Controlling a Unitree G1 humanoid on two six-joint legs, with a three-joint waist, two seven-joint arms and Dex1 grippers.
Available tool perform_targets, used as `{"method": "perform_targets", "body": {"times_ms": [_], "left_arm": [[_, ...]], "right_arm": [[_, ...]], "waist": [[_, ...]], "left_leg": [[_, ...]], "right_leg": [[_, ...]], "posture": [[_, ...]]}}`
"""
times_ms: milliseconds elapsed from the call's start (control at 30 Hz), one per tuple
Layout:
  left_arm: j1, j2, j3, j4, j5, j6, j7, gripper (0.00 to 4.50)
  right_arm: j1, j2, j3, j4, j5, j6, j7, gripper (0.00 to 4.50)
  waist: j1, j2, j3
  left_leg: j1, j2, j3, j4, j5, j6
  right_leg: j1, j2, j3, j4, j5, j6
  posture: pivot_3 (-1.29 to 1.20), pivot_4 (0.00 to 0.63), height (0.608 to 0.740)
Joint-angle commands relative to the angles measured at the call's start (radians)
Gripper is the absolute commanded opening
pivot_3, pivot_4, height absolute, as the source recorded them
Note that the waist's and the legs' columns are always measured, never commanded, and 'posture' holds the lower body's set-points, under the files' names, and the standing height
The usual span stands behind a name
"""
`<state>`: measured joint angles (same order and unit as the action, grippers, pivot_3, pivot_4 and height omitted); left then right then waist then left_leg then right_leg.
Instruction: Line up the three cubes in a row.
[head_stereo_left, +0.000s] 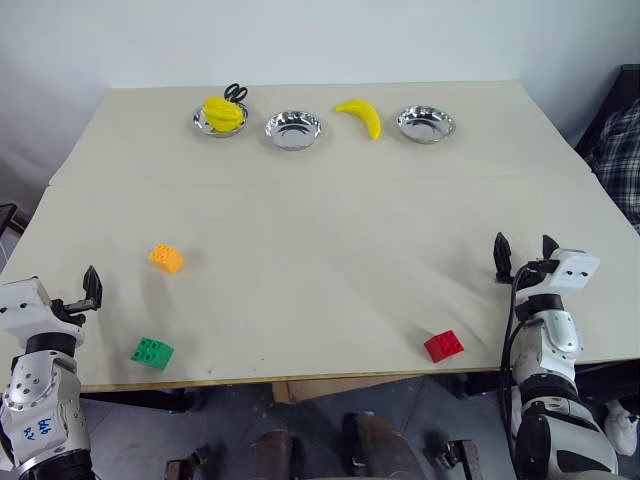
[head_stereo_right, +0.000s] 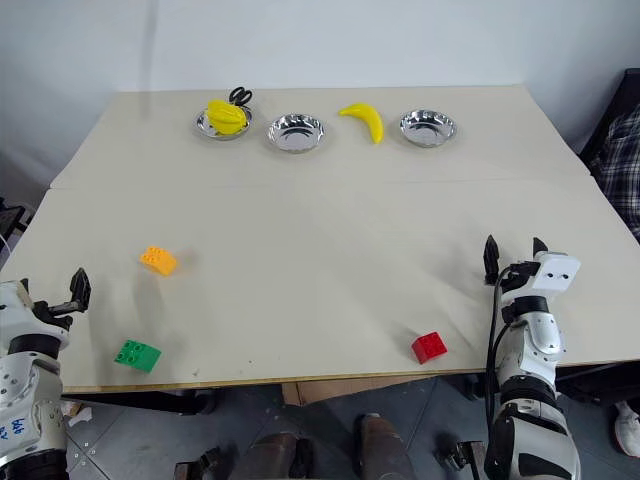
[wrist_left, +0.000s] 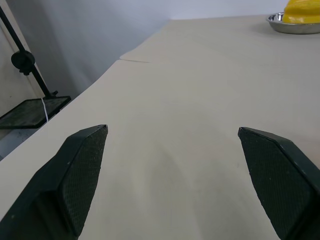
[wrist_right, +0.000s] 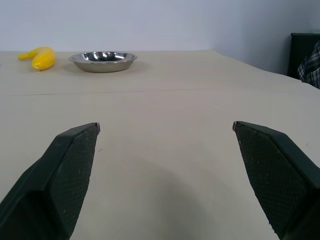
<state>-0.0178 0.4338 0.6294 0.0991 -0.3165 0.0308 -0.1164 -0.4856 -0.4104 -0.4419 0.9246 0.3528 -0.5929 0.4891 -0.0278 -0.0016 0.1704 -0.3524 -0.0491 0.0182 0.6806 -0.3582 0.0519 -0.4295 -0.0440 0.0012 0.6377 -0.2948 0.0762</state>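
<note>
Cubes lie scattered on the table (head_stereo_left: 330, 215), well apart: green cube (head_stereo_left: 152, 352) near the front edge at seven o'clock, red cube (head_stereo_left: 443, 345) at five o'clock, orange cube (head_stereo_left: 166, 258) farther in at nine o'clock. Left gripper (head_stereo_left: 88, 290) and right gripper (head_stereo_left: 521, 254) hover at the sides, jaws spread wide and holding nothing. Far off, three steel bowls (head_stereo_left: 293, 129) and a banana (head_stereo_left: 360, 117) line the back.

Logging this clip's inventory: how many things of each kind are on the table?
Toy blocks: 3 (orange, green, red)
Steel bowls: 3
Loose banana: 1
Yellow item in a bowl: 1
Scissors: 1
Total: 9
</note>
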Motion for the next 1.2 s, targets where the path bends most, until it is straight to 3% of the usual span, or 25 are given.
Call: {"method": "perform_targets", "body": {"times_ms": [33, 267, 533, 767, 867, 1033, 1200], "left_arm": [[0.017, 0.019, 0.034, -0.024, -0.028, -0.043, -0.036, 4.43], [0.107, 0.074, 0.088, -0.074, -0.152, -0.129, -0.266, 4.43], [0.241, 0.307, 0.126, -0.111, -0.309, 0.026, -0.631, 4.43], [0.279, 0.373, 0.069, -0.179, -0.358, 0.075, -0.898, 4.43], [0.314, 0.373, 0.053, -0.162, -0.363, 0.034, -1.05, 4.43], [0.26, 0.377, -0.029, -0.187, -0.327, -0.007, -1.117, 4.43], [0.213, 0.38, -0.151, -0.26, -0.298, -0.038, -1.186, 4.43]], "right_arm": [[0.002, -0.019, -0.011, -0.022, 0.017, -0.008, 0.026, 4.5], [0.015, -0.085, -0.022, -0.096, 0.076, 0.033, 0.19, 4.5], [0.062, -0.329, 0.049, -0.381, 0.233, 0.453, 0.659, 4.5], [0.181, -0.592, 0.128, -0.547, 0.239, 0.621, 1.072, 4.5], [0.3, -0.743, 0.193, -0.559, 0.269, 0.553, 1.125, 4.5], [0.372, -0.9, 0.35, -0.439, 0.296, 0.324, 1.125, 4.5], [0.298, -0.941, 0.546, -0.341, 0.303, 0.17, 1.125, 4.5]], "waist": [[0.0, 0.0, 0.0], [0.0, 0.0, 0.0], [0.002, 0.003, 0.002], [0.005, 0.005, 0.003], [0.004, 0.006, 0.002], [0.002, 0.006, 0.003], [0.0, 0.006, 0.003]], "left_leg": [[0.0, 0.0, 0.0, 0.0, 0.0, 0.0], [0.0, 0.0, 0.0, -0.001, 0.0, 0.0], [0.0, 0.0, -0.002, -0.002, -0.001, 0.001], [-0.002, 0.0, -0.006, -0.006, -0.001, 0.001], [-0.001, 0.0, -0.007, -0.012, -0.001, 0.001], [-0.001, 0.0, -0.007, -0.015, -0.001, 0.0], [0.0, 0.0, -0.007, -0.013, 0.0, -0.001]], "right_leg": [[0.0, 0.0, 0.0, 0.0, 0.0, 0.0], [0.0, 0.0, 0.0, -0.001, 0.0, 0.0], [0.001, -0.001, -0.001, -0.004, -0.001, -0.001], [0.003, -0.002, -0.005, -0.011, -0.001, -0.002], [0.002, -0.002, -0.006, -0.013, -0.001, -0.002], [0.002, -0.002, -0.008, -0.016, -0.001, -0.003], [0.003, -0.002, -0.008, -0.016, -0.002, -0.003]], "posture": [[0.0, 0.15, 0.74], [0.0, 0.15, 0.74], [0.0, 0.15, 0.74], [0.0, 0.15, 0.74], [0.0, 0.15, 0.74], [0.0, 0.15, 0.74], [0.0, 0.15, 0.74]]}}
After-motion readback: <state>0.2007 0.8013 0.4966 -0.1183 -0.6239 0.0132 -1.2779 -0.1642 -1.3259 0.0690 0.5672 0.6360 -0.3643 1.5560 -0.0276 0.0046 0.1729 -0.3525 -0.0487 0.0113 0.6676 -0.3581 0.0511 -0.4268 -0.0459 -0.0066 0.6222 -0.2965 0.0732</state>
